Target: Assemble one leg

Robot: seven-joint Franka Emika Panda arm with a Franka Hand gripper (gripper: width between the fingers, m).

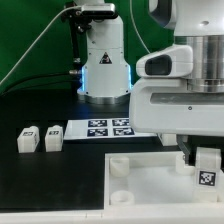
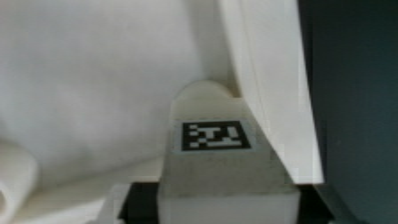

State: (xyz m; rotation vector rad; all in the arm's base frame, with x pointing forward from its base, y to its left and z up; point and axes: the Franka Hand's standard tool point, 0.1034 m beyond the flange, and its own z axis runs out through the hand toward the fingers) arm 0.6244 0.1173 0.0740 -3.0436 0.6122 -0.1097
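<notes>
Gripper clamped on a tagged white leg over the tray-like part, lower right of the exterior view.

The leg (image 1: 207, 171) is a smooth, matte white plastic block carrying a crisp black-and-white square tag; it stands upright with its long axis vertical, tag face toward the exterior camera, and in the wrist view (image 2: 217, 150) it tapers away to a rounded end. The gripper (image 1: 200, 157) grasps it between dark fingers (image 1: 186, 152), at the right edge of the large white tray part (image 1: 140, 190), a flat glossy panel with a raised rim and a round corner socket. The bulky white arm reaches in from the upper right with the hand pointing straight down. Two more white legs (image 1: 28, 139) (image 1: 52, 138) lie in the left middle on the black table (image 1: 40, 105), beside the thin marker board (image 1: 100, 128).
</notes>
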